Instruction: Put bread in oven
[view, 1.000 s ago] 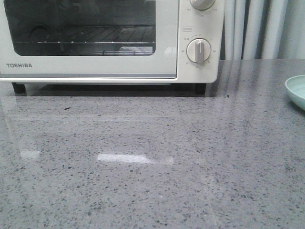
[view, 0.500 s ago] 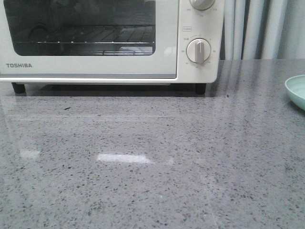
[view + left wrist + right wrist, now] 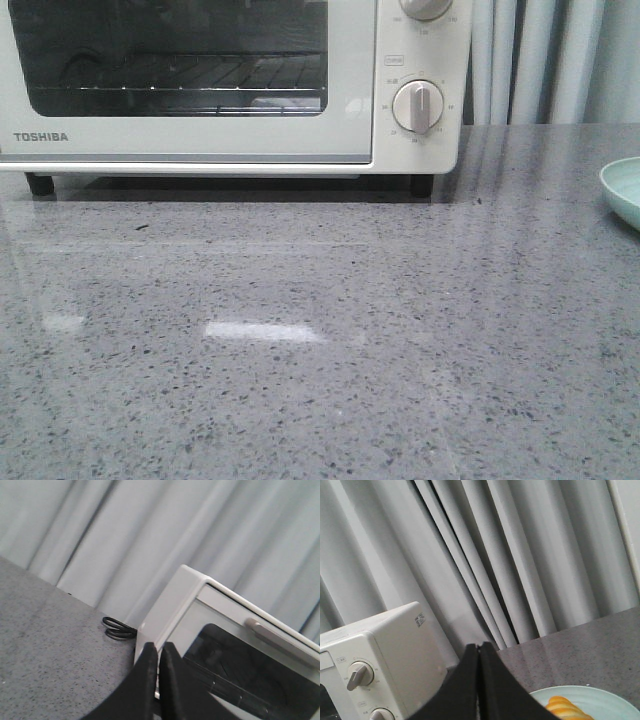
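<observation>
The cream-white Toshiba oven [image 3: 230, 80] stands at the back left of the grey table, door shut, wire rack showing behind the glass. It also shows in the left wrist view [image 3: 235, 645] and the right wrist view [image 3: 375, 665]. The bread [image 3: 565, 709], golden-orange with cream stripes, lies on a pale green plate [image 3: 600, 700] in the right wrist view. In the front view only the plate's rim [image 3: 622, 190] shows at the right edge; the bread is out of view there. My left gripper [image 3: 159, 647] is shut and empty near the oven's left front corner. My right gripper [image 3: 480, 647] is shut and empty, raised beside the plate.
A coiled black cable [image 3: 117, 628] lies on the table behind the oven's left side. Grey curtains [image 3: 520, 555] hang behind the table. The oven has round dials [image 3: 418, 107] on its right panel and a door handle [image 3: 272, 637] along the top.
</observation>
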{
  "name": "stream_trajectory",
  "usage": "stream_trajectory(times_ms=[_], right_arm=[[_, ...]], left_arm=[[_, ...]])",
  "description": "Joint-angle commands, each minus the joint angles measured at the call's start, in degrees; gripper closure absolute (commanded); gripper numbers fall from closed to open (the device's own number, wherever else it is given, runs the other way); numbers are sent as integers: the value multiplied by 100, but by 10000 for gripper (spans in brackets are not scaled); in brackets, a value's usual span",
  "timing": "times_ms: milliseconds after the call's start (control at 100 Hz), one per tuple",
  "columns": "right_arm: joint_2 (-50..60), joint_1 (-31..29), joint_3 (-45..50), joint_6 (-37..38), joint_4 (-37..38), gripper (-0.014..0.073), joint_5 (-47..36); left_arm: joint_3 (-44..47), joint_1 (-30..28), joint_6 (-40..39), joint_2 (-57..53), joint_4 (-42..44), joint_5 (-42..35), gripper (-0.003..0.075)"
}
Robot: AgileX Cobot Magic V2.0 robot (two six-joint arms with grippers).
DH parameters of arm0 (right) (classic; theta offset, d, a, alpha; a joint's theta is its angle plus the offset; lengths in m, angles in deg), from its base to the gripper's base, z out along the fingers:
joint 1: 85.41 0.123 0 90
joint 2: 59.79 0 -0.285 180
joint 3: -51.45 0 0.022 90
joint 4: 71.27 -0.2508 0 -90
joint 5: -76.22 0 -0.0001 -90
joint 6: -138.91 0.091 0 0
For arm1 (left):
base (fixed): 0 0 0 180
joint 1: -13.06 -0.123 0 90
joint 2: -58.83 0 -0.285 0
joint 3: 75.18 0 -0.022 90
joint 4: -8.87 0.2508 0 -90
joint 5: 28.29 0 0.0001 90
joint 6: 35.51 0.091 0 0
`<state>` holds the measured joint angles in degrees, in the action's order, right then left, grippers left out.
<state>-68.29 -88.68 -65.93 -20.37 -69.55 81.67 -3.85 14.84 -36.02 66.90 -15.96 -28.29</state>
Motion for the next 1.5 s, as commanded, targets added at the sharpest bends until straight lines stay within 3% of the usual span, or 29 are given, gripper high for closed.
stream_trajectory(times_ms=[0,200,310,480,630,980,1490], right_arm=[[-475,-27,-781,-131,210,669,575],[-1769,-27,-2037,-630,210,669,2443],[-2327,-27,-2599,-678,210,670,2923],[-2989,-27,-3205,-1681,210,670,3421],[-3502,-27,-3746,-1678,189,670,4067],[-3913,193,-4212,-1687,-4,670,4430],[-3913,352,-4212,-1687,-4,670,4492]], left_arm=[[-660,114,-31,360,570,212,741],[-1960,151,264,1449,998,1105,741],[-2601,151,702,2143,952,1454,741],[-3318,184,1627,3097,445,1483,741],[-3872,656,2236,3877,114,1557,741],[-4912,1997,2409,5417,170,1309,741],[-5620,2048,2409,6932,130,1492,741]])
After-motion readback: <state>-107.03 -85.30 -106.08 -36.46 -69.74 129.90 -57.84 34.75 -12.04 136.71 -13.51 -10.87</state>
